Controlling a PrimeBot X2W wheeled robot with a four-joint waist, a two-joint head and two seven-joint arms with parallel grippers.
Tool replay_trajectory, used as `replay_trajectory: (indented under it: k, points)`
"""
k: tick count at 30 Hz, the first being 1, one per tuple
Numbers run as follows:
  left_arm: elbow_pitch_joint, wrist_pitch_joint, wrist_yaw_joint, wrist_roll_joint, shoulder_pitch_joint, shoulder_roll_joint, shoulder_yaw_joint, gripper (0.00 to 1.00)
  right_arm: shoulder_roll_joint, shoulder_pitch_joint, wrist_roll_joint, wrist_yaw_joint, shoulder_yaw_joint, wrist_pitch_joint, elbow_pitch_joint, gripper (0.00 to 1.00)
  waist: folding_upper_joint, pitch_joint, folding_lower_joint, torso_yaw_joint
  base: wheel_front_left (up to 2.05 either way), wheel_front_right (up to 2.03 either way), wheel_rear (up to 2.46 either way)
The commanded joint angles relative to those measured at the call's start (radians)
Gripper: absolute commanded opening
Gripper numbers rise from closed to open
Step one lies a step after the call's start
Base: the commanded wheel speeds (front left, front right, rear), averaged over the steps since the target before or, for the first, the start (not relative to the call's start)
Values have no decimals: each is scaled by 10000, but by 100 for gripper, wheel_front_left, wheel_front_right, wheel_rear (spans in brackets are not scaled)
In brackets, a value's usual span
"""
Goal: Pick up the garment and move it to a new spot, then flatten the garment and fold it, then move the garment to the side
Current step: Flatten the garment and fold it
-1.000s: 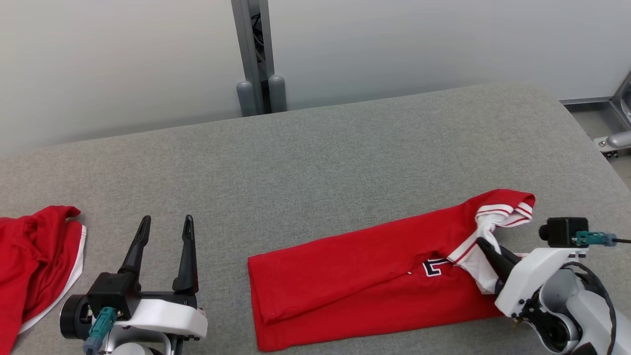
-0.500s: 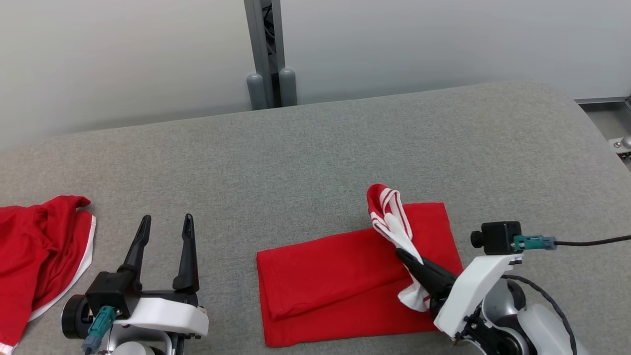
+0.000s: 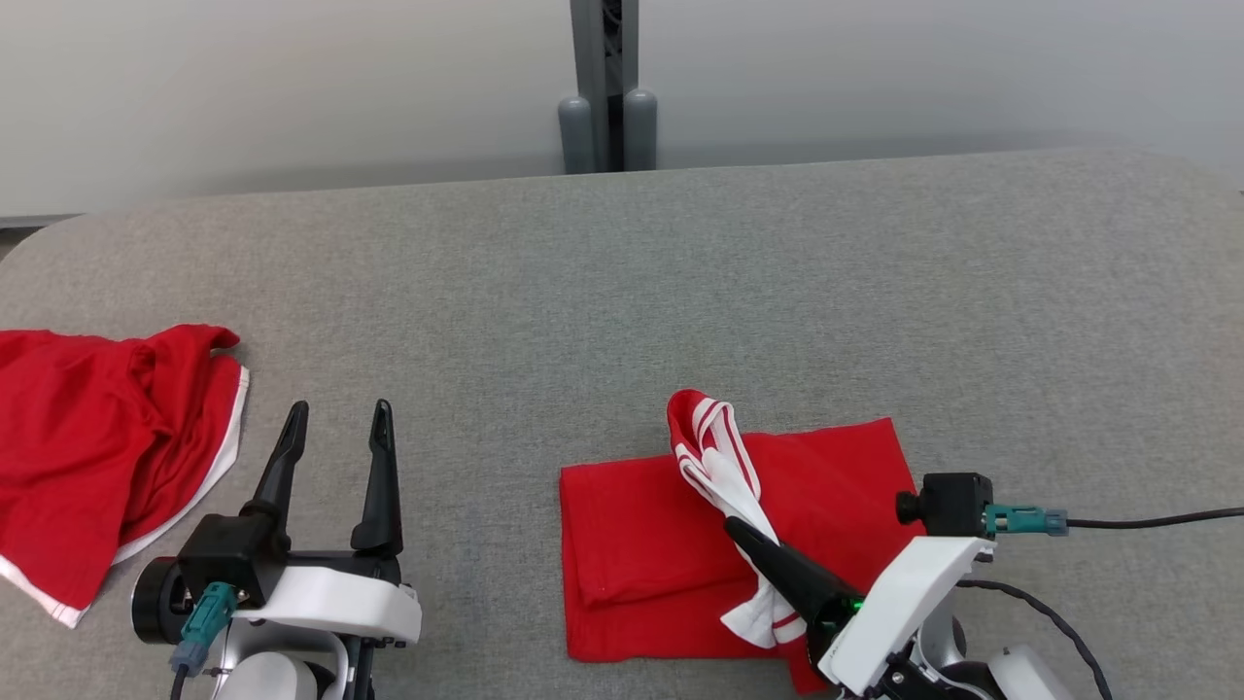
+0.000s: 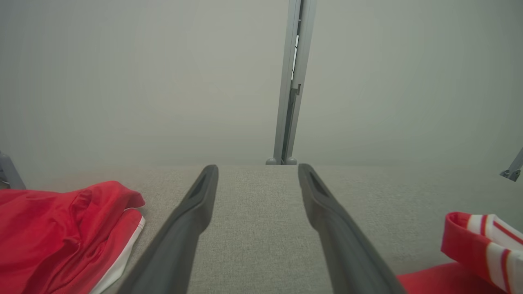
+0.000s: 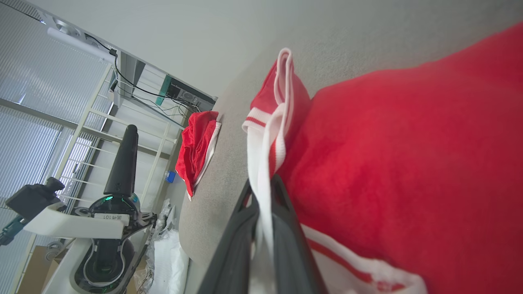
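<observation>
The red garment (image 3: 641, 544) lies folded on the grey table, right of centre in the head view. My right gripper (image 3: 741, 528) is shut on its red-and-white striped collar (image 3: 714, 452), holding that end lifted over the folded body. In the right wrist view the white trim (image 5: 265, 155) is pinched between my right gripper (image 5: 261, 185) and the red garment (image 5: 400, 163) spreads to the right. My left gripper (image 3: 337, 413) stands open at the lower left, holding nothing. Its open fingers (image 4: 192, 220) point over bare table in the left wrist view, with the striped collar (image 4: 486, 245) at the right edge.
A second red garment (image 3: 92, 437) with white trim lies crumpled at the table's left edge, also in the left wrist view (image 4: 61, 228). A grey post (image 3: 604, 87) stands behind the table against the pale wall. A cable (image 3: 1147, 522) runs off the right wrist camera.
My right gripper carried the collar end leftward over the garment, folding the long shape in half. The head camera also shifted, so the scene slid right. The left gripper shifted slightly sideways.
</observation>
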Motion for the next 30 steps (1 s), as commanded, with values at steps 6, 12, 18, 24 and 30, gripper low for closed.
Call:
replay_trajectory:
  k: [6, 12, 18, 24, 30]
  points:
    - [55, -41, 84, -142, -238, 32, -194, 100, -10, -546, 956, 4, 579, -958, 723, 0, 0, 407, 0, 681, 0, 0, 0]
    - [50, -41, 137, -232, -302, 34, -307, 100, -16, -1042, 1226, 4, 1046, -1491, 1544, 0, 0, 642, 0, 1038, 0, 0, 0]
    - [94, -40, 180, -292, -375, 32, -435, 100, -20, -1348, 1157, 6, 1341, -1683, 2245, 99, 0, 826, 0, 1258, 0, 0, 0]
    - [121, -41, 240, -351, -416, 30, -533, 100, -27, -1552, 1384, 12, 1826, -1763, 2375, 100, 0, 873, 0, 1371, 0, 0, 0]
    - [156, -41, 275, -404, -335, 32, -573, 100, -8, -1586, 1610, 12, 2256, -1676, 2168, 100, 0, 811, 0, 1358, 0, 0, 0]
